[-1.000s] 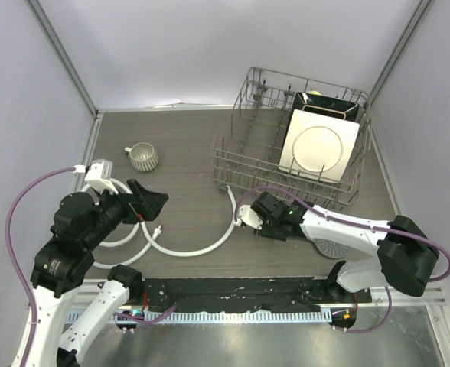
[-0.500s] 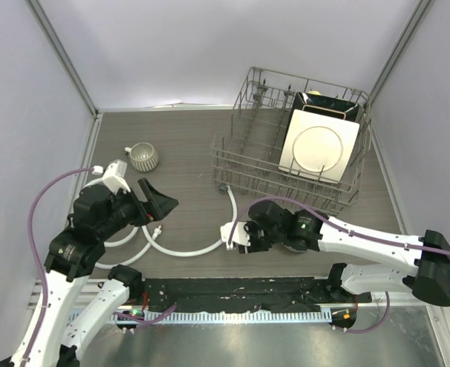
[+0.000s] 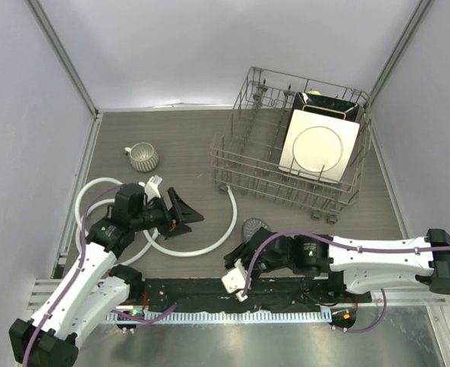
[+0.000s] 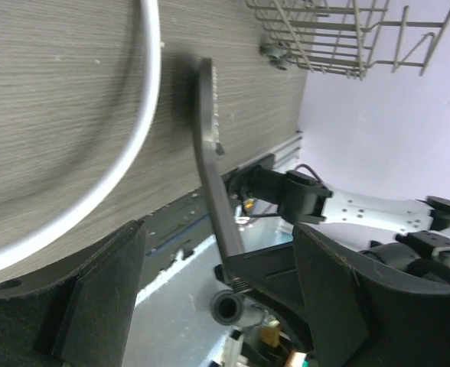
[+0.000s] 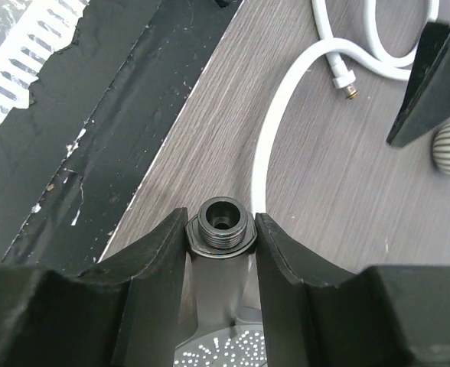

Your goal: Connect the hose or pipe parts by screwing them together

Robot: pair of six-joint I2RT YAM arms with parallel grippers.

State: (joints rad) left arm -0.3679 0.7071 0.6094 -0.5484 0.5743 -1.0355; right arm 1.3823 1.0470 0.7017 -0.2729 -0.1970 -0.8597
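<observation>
The white hose (image 3: pixel 219 232) lies coiled on the table at the left; its metal end nut (image 5: pixel 346 82) rests on the wood ahead of my right gripper. My right gripper (image 3: pixel 249 254) is shut on the grey shower head (image 3: pixel 254 228) by its handle. The threaded end (image 5: pixel 223 222) pokes out between the fingers and the perforated face (image 5: pixel 221 355) is near the palm. My left gripper (image 3: pixel 185 217) hovers over the coil, open and holding nothing. In the left wrist view the shower head (image 4: pixel 207 130) appears edge-on beyond the open gripper (image 4: pixel 217 252), next to the hose (image 4: pixel 137 130).
A wire dish rack (image 3: pixel 240 153) holding a white plate (image 3: pixel 319 145) stands at the back right. A small ribbed cup (image 3: pixel 143 157) sits at the back left. The black mounting strip (image 3: pixel 210 290) runs along the near edge.
My right arm has carried the shower head left and toward the near edge. The left arm has swung right and toward the near edge over the hose coil, its jaws narrowing somewhat.
</observation>
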